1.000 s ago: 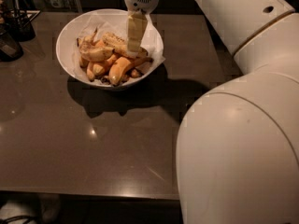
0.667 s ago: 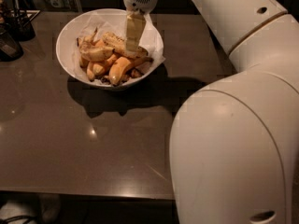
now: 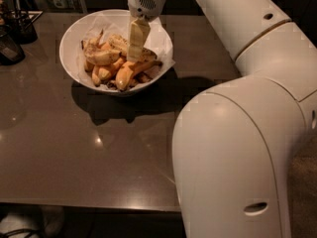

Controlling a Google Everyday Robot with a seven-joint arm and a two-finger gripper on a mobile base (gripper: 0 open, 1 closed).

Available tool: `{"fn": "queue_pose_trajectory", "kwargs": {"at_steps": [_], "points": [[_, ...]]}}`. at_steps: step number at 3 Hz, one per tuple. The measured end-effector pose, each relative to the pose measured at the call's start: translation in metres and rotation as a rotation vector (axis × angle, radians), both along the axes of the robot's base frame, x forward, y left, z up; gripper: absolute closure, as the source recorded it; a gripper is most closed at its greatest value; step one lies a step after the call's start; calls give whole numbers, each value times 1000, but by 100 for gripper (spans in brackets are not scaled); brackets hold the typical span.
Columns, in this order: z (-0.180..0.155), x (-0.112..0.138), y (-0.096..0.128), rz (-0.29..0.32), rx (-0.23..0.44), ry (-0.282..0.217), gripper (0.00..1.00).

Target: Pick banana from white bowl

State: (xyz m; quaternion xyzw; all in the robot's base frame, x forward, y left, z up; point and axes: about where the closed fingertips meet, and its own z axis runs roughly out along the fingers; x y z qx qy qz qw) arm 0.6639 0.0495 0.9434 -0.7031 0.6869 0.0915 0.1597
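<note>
The white bowl (image 3: pixel 74 38) with crinkled paper lining stands on the dark table at the back left and holds several bananas. The pale-yellow speckled banana (image 3: pixel 118 42) lies across the top of the pile, from the bowl's middle toward its right side. Smooth orange-yellow curved bananas (image 3: pixel 125 74) lie in front of it, and a short pale one (image 3: pixel 101 57) lies to its left. My gripper (image 3: pixel 134 56) hangs down at a slant from the white wrist into the bowl, its tip at the speckled banana's middle and covering part of it.
My large white arm (image 3: pixel 233 148) fills the right half of the view and hides the table's right side. Dark containers (image 3: pixel 12 36) stand at the table's far left. The brown tabletop (image 3: pixel 89 152) stretches in front of the bowl to its near edge.
The gripper has moved slightly left and lower into the bowl, onto the banana pile. The arm's big link has shifted a little left. The bowl has not moved.
</note>
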Motion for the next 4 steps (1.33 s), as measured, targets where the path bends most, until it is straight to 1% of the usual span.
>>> {"fn": "queue_pose_trajectory", "kwargs": {"at_steps": [1,2,3,4], "points": [[-7,0,4,2,31,33,26],[-9,0,6,2,44,40,41],[-5,-1,4,-3,40,28,64],[-5,-1,4,-3,40,28,87]]}}
